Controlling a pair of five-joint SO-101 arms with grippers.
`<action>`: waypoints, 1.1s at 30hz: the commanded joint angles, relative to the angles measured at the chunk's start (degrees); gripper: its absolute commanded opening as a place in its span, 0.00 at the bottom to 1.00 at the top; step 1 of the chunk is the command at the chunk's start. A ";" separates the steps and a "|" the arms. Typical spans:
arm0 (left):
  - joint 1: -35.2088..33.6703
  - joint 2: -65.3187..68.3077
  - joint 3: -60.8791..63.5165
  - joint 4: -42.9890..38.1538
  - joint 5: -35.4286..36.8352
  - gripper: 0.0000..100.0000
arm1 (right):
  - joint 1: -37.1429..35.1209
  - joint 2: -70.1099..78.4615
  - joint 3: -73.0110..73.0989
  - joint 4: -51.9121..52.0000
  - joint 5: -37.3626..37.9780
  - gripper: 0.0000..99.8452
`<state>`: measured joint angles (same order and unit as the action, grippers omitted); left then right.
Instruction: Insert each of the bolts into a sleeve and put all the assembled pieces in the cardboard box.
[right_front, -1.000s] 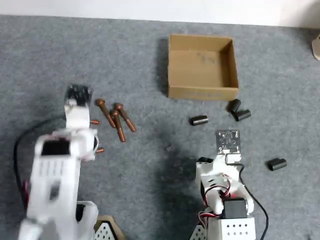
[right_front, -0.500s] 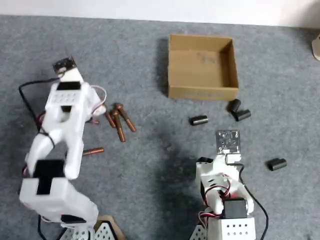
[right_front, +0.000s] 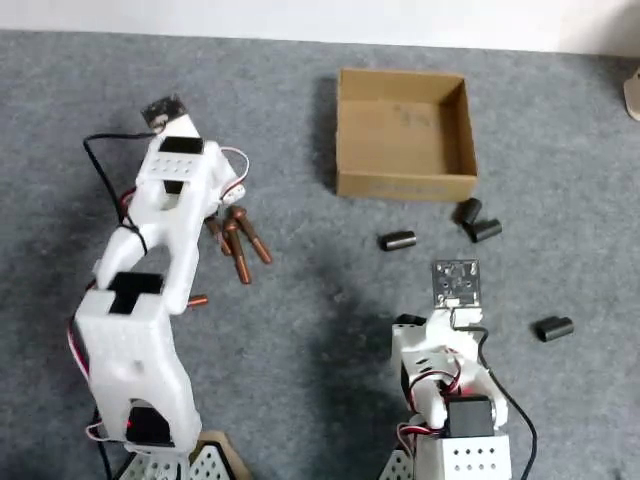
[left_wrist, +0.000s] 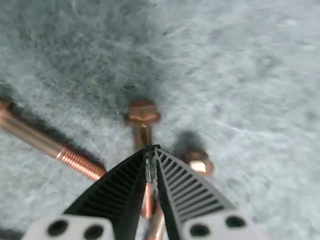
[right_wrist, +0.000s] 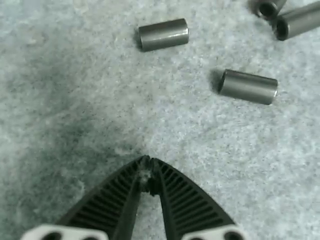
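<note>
The grey felt surface (right_front: 300, 330) carries everything. The left arm (right_front: 150, 300) stretches from the near-left corner toward the middle of the left half and hangs over a loose cluster of copper bolts (right_front: 240, 240). One more bolt (right_front: 197, 299) pokes out from beside the arm, nearer the front edge. The right arm (right_front: 445, 380) sits folded by the near edge on the right half. The cardboard box (right_front: 404, 185) stands open toward the far edge, right of centre, with nothing seen inside it. Four dark sleeves lie in front of it: one (right_front: 398, 240) just off the box's front wall, two (right_front: 478, 221) close together by its front right corner, and a fourth (right_front: 553, 327) well apart toward the right edge. In the left wrist view the left gripper (left_wrist: 151, 150) has its fingertips pressed together with nothing pinched between them. A flanged bolt (left_wrist: 142, 114) lies on the felt straight beneath the tips, its shaft running under the fingers, with two more beside it. The right gripper (right_wrist: 149, 172) is likewise closed tip to tip and empty, and the nearest sleeve (right_wrist: 248, 86) lies apart from it.
</note>
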<state>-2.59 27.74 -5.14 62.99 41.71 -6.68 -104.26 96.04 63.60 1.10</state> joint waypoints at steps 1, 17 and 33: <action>0.13 1.71 -4.88 -0.53 0.88 0.01 | 0.66 -0.75 7.87 -0.40 -0.35 0.00; -2.95 0.57 -10.95 12.66 0.88 0.01 | 0.66 -0.75 7.87 -0.40 -0.35 0.00; -5.85 -0.22 -12.35 18.29 8.79 0.24 | 0.66 -0.75 7.87 -0.40 -0.35 0.00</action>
<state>-7.25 31.43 -14.81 80.75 48.75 -6.68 -104.26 96.04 63.60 1.10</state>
